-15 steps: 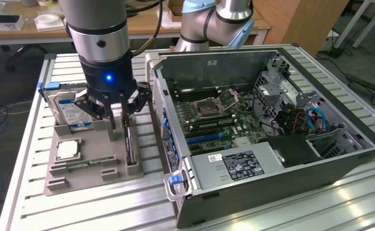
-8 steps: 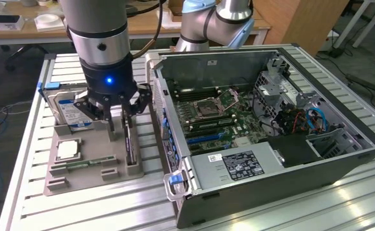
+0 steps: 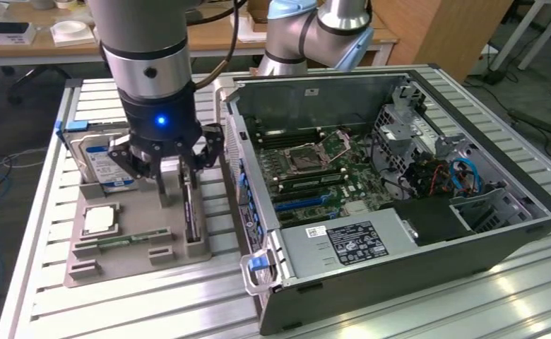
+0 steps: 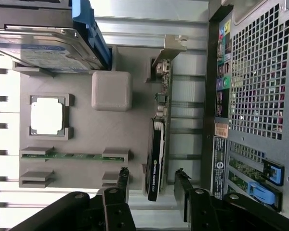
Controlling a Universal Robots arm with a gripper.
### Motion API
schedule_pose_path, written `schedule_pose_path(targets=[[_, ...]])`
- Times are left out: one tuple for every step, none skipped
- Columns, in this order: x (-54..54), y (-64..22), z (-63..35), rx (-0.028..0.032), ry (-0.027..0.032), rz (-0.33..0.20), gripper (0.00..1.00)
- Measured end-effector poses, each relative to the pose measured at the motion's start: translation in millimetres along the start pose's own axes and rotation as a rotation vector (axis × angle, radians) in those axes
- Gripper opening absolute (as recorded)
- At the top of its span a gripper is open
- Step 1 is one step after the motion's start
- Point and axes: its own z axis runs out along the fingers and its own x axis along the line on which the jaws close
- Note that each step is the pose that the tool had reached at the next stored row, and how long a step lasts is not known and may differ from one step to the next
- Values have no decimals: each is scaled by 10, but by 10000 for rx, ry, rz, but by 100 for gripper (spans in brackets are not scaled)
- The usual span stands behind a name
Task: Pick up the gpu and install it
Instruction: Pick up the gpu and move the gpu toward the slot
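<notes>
Spread apart at the fingers (image 4: 124,185), one to each side of the graphics card (image 4: 157,154), with a gap on both faces; pinching nothing. Standing on its long edge in a slot of the grey tray (image 3: 134,265), metal bracket end far from the fingers, black fan face turned toward the middle of the tray, green board toward the case. Close by on the tray: a grey block (image 4: 111,90), a processor (image 4: 47,117) in its nest, a memory stick (image 4: 70,155) standing on its edge, and a hard drive (image 4: 43,45) propped at the far end. To the exterior view's right of the tray, on the same slatted desk (image 3: 162,311), the open computer case (image 3: 501,233) with its motherboard (image 3: 313,166) bared. Judged as the pick-up step, lined up over the card with no grip taken; installing not begun. Calls next for closing squarely on the two flat faces, firmly enough to lift the card straight out of its slot without tilting it or scraping the tray.
</notes>
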Motion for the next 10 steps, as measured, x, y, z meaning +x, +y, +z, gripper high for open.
schedule_pose_path(targets=[[0,-1,18,2,-3,73,50],[0,-2,36,3,-6,150,50],[1,-2,54,6,-9,236,50],[0,-3,72,8,-12,327,50],[0,-4,90,10,-16,424,50],[1,-4,108,12,-19,527,50],[2,-4,128,14,-24,642,50],[2,-5,145,17,-27,740,50],[2,-5,162,18,-29,829,50],[1,-5,178,20,-32,911,50]])
